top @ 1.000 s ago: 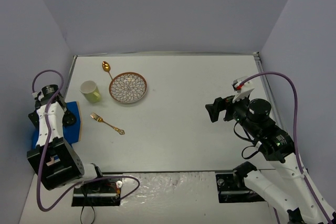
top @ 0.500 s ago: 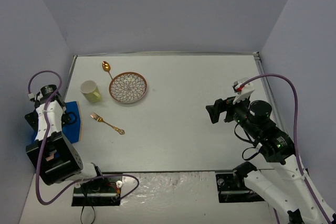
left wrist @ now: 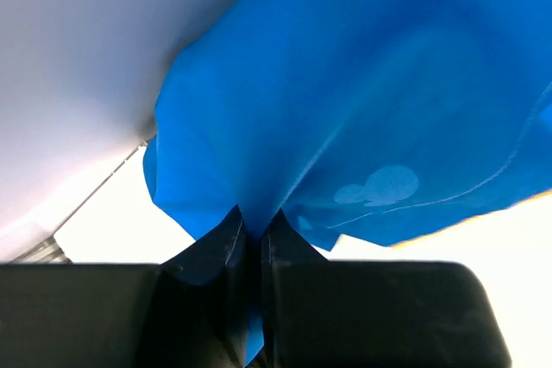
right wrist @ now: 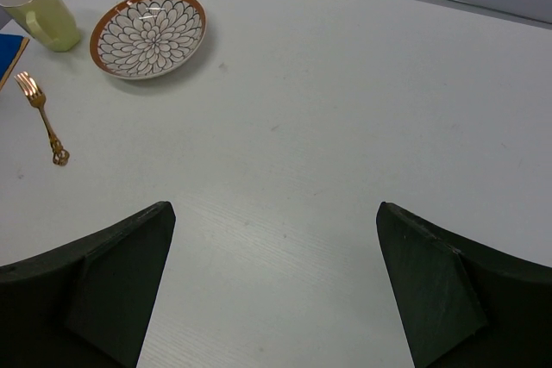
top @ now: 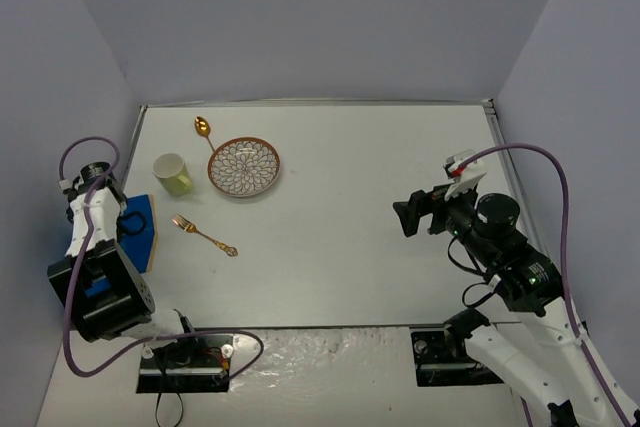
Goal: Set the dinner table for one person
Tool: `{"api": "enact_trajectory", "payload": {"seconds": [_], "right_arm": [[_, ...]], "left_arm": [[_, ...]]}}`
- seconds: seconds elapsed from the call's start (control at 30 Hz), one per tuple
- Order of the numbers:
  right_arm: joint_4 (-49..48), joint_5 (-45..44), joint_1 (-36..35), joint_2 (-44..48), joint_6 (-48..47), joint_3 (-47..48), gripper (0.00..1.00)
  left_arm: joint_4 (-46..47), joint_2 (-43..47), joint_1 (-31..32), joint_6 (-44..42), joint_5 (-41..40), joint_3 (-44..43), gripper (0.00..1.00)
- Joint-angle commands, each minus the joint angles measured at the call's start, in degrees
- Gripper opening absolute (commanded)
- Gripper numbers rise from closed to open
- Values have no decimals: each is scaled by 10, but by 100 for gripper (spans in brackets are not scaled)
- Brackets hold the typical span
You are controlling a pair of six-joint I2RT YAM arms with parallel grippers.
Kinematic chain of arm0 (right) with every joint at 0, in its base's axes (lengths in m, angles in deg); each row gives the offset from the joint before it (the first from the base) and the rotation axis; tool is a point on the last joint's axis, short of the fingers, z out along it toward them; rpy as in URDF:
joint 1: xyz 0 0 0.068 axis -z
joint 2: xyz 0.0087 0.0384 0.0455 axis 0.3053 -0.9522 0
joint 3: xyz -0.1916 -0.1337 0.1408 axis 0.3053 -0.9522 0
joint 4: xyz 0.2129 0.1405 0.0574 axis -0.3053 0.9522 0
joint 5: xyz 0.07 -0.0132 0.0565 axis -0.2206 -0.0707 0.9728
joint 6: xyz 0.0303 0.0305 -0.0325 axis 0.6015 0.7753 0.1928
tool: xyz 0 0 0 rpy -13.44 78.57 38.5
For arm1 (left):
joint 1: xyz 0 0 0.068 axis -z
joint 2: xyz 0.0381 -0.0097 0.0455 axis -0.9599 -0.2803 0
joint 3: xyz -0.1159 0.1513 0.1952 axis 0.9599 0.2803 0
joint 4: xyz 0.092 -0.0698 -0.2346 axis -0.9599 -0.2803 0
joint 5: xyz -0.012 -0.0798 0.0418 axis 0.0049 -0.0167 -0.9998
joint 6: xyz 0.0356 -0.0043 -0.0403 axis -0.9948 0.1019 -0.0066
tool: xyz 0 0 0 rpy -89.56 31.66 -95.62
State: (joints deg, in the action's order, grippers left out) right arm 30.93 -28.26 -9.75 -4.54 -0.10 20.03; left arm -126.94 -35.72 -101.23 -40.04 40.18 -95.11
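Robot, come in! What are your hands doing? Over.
Left hand shut on blue placemat at left edge of dinner table. Right hand open, empty. Plate, cup, fork, spoon lie nearby.

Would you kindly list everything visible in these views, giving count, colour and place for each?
dinner table: one, matte white, under everything
plate: one, white petal pattern with brown rim, far left area
mug: one, pale yellow-green, left of the plate
spoon: one, gold, beyond the plate
fork: one, gold, nearer than the plate
placemat: one, blue, left table edge
left tool: one, black, shut on the placemat
right tool: one, black, open, right side
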Motion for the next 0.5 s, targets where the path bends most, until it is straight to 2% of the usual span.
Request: {"api": "enact_trajectory", "payload": {"seconds": [0.0,0.2,0.33,0.47], "right_arm": [[-46,3,-5,-6,-6,9,100],[-47,3,-5,-29,-3,35,100],[-47,-15,-8,-52,-4,60,100],[-47,-50,-10,-67,-2,98,100]], "left_arm": [[-40,94,-4,13,45,-89,0],[-150,185,15,26,186,-266,0],[-170,207,130,54,213,-324,0],[-128,241,200,133,358,-333,0]]}}
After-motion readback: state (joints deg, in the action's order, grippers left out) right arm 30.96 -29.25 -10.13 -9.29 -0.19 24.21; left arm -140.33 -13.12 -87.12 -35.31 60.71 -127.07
